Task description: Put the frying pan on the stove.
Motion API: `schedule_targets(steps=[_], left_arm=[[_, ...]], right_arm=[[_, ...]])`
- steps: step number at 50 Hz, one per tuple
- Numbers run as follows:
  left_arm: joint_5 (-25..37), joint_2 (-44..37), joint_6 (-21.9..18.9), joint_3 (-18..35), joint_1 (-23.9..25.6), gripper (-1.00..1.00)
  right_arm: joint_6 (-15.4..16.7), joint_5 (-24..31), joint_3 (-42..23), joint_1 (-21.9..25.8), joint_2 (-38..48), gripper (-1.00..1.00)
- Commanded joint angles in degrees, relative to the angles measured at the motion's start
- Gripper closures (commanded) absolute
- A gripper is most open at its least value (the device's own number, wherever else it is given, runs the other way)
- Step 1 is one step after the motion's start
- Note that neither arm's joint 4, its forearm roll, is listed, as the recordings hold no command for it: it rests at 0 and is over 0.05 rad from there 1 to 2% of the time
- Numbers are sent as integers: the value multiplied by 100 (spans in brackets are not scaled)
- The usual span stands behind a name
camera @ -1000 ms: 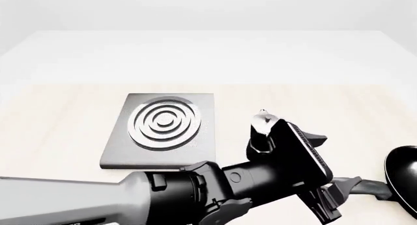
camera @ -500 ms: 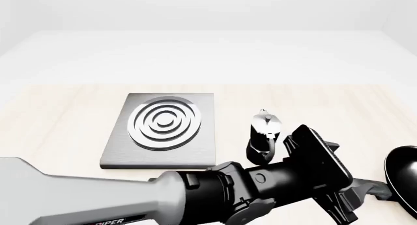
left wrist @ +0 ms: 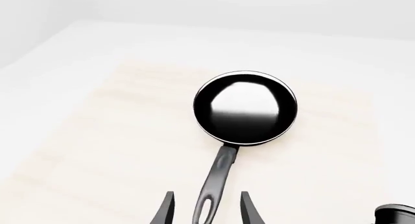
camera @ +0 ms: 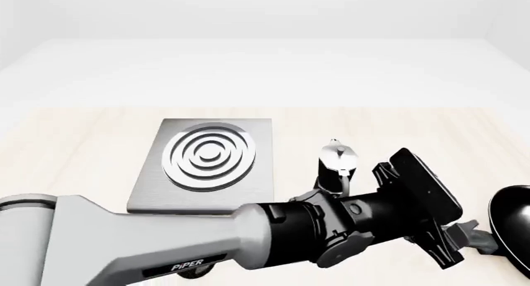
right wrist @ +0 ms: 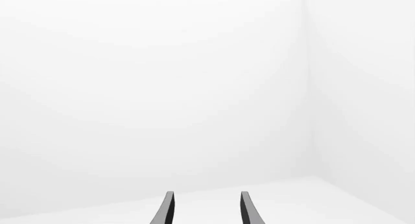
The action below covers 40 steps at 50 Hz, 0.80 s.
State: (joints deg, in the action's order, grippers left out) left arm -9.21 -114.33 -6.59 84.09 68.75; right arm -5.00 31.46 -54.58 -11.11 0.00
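- Lay at the near right of the table (camera: 83,149) — frying pan (left wrist: 245,109), handle pointing back toward the left gripper (left wrist: 206,210).
- Spread wide, either finger flanking the handle's holed end, not closed on it.
- Sat flat, left of centre — stove (camera: 207,165), well apart from the pan.
- Stood between the two: moka pot (camera: 336,168).
- Spread too, facing bare white wall — right gripper (right wrist: 206,209).

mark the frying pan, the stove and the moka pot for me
frying pan (left wrist: 245,108): left wrist view, on the shiny inside of the bowl.
stove (camera: 208,153): front view, on the centre of the burner rings.
moka pot (camera: 338,156): front view, on its silver upper half.
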Motion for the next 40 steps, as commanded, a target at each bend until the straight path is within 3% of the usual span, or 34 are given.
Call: schedule_targets(steps=[1,4,6,28,40], left_arm=[[297,-307,-40,472,-56,-100],[298,-308,-40,472,-56,-100],[360,-425,-35,596,-47,-100],[888,-1041,-98,1382,-97,-100],[1174,-1442,-91,1886,-149,-100]], right_arm=[[4,156,-201,18,0,-100],[4,155,-200,18,0,-100],[6,-214,184,11,0,-100],[45,-190,202,-4,0,-100],[79,-434,491,8,0,-100]])
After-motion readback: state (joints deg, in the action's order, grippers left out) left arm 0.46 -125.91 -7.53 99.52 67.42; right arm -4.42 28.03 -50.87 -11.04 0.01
